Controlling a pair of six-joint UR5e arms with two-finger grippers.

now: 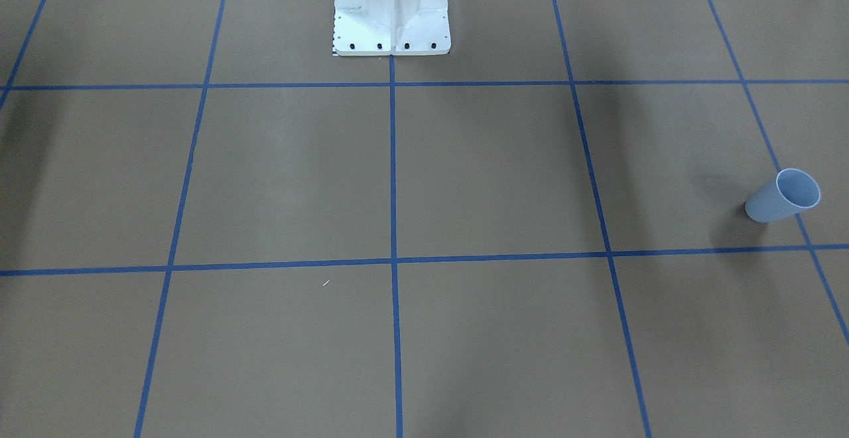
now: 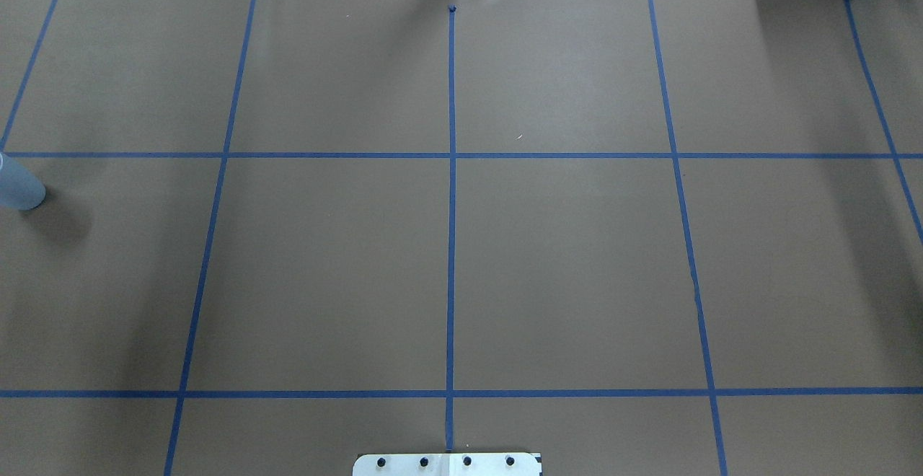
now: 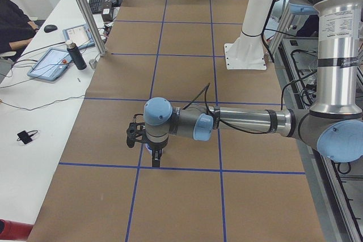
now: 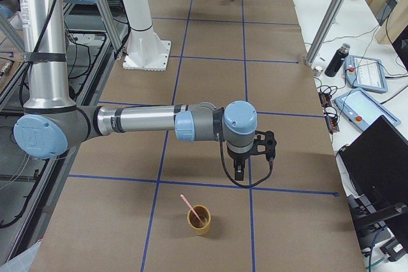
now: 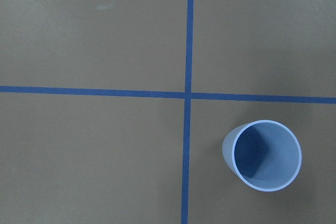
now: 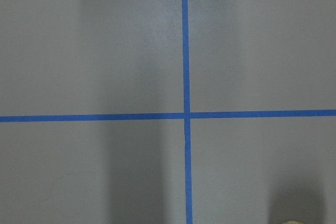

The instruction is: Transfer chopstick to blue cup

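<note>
Right gripper point(image 4: 239, 175), openness impossible to tell, hangs mid-frame; chopstick point(image 4: 189, 206) leans in a tan cup point(image 4: 197, 226) near its lower left.

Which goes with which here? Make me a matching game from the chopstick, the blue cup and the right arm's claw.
Things:
1. chopstick
2. blue cup
3. right gripper

States:
A. stands upright and empty
B. hangs above a tape crossing
C. leans in the mustard cup

Pairs: 1-C, 2-A, 3-B.
</note>
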